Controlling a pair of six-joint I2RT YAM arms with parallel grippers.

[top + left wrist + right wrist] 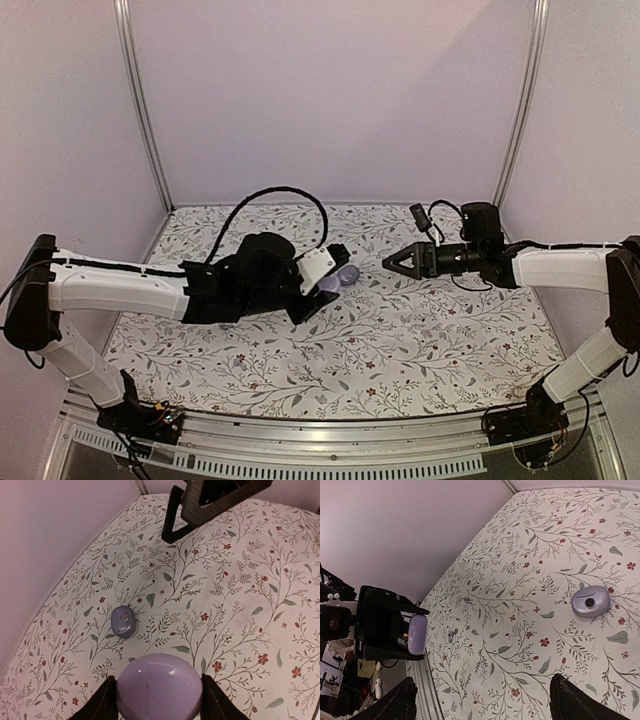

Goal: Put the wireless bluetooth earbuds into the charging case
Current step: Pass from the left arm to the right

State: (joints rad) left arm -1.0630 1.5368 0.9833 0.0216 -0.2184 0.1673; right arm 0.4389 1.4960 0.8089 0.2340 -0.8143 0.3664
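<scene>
The left end effector (159, 702) is found closed on the charging case (159, 680), held across its glossy rounded shell, which is judged light, rigid and liable to slip between the pads; the right end effector (484, 680) is spread wide and empty. A rounded purple case-like thing lies on the worktop (240, 605) just ahead of the held case; the wireless bluetooth earbuds are not made out. Being small, smooth and pebble-like, that thing is best pinched across its narrower width, low against the worktop.
</scene>
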